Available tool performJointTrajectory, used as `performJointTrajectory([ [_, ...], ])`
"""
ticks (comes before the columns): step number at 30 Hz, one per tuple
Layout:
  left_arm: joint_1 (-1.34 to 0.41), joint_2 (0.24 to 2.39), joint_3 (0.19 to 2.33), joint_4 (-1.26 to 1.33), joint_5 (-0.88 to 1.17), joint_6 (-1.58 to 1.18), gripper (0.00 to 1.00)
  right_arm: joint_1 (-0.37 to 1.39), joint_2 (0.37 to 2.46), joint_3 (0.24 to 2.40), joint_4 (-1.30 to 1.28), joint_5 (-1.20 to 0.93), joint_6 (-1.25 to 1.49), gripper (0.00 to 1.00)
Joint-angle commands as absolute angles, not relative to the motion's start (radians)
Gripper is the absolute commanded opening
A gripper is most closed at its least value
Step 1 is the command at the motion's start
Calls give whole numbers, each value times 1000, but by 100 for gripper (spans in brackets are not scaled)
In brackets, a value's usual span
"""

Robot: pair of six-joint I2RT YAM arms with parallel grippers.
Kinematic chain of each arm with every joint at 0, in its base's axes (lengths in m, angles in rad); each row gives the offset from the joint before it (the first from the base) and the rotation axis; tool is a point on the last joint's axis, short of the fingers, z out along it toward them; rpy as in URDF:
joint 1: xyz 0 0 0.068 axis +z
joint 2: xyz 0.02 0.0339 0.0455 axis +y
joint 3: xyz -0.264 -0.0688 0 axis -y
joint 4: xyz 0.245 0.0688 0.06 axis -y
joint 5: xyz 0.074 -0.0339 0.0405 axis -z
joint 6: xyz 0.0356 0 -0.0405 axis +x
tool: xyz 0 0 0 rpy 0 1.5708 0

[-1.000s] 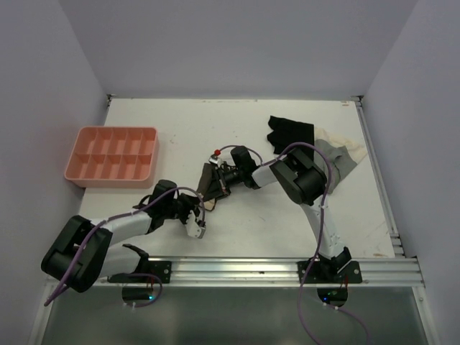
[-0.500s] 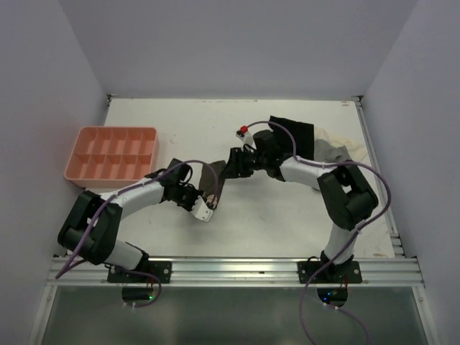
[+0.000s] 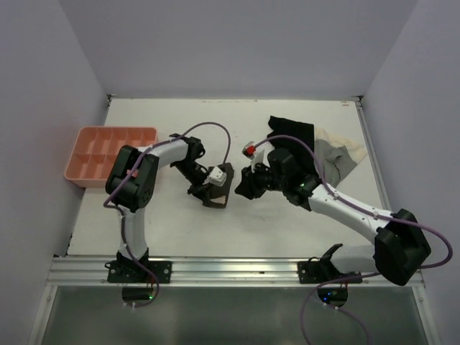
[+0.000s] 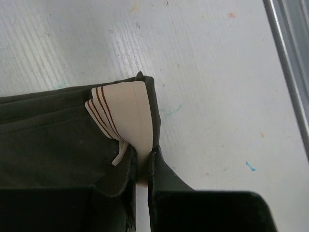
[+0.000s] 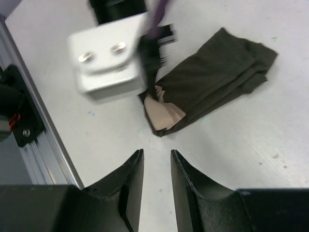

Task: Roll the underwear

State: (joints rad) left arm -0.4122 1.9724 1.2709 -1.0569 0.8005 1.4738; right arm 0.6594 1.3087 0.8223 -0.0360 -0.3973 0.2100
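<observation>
The underwear (image 3: 218, 195) lies folded small on the white table, dark brown with a pale waistband (image 4: 126, 113). My left gripper (image 4: 143, 157) is shut on the waistband's folded edge, with the dark fabric (image 4: 53, 135) spreading to its left. In the top view the left gripper (image 3: 213, 180) sits over the garment's near end. My right gripper (image 5: 157, 155) is open and holds nothing. It hovers a short way off the underwear (image 5: 215, 79), to the garment's right in the top view (image 3: 249, 185). The left gripper's white body (image 5: 107, 58) shows blurred in the right wrist view.
A pink divided tray (image 3: 111, 153) stands at the left. A black garment (image 3: 291, 132) and a grey-and-cream garment (image 3: 342, 154) lie at the back right. A metal rail (image 3: 237, 269) runs along the near edge; the same rail (image 4: 289, 72) shows beside the left gripper.
My left gripper has turned and stayed shut on the underwear's waistband. My right gripper has let go, opened and drawn back to the right.
</observation>
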Motion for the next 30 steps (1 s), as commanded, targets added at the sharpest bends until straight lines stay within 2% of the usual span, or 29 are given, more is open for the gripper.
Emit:
performJointTrajectory([
  [1, -411, 2149, 1328, -1282, 749, 1384, 0, 783, 1250, 808, -107, -287, 71, 33],
  [7, -403, 2275, 1393, -1301, 759, 1275, 0, 989, 1256, 776, -95, -117, -54, 41],
  [10, -403, 2307, 1401, -1316, 750, 1270, 0, 1050, 1301, 778, -66, -61, -107, 48],
  [14, -402, 2330, 1401, -1315, 735, 1269, 0, 1083, 1417, 808, -6, -61, -179, 53],
  [21, -402, 2332, 1404, -1298, 744, 1258, 0, 1134, 1623, 910, 64, -87, -256, 55],
  [30, -400, 2338, 1401, -1281, 746, 1253, 1, 1144, 1684, 923, 126, -81, -270, 53],
])
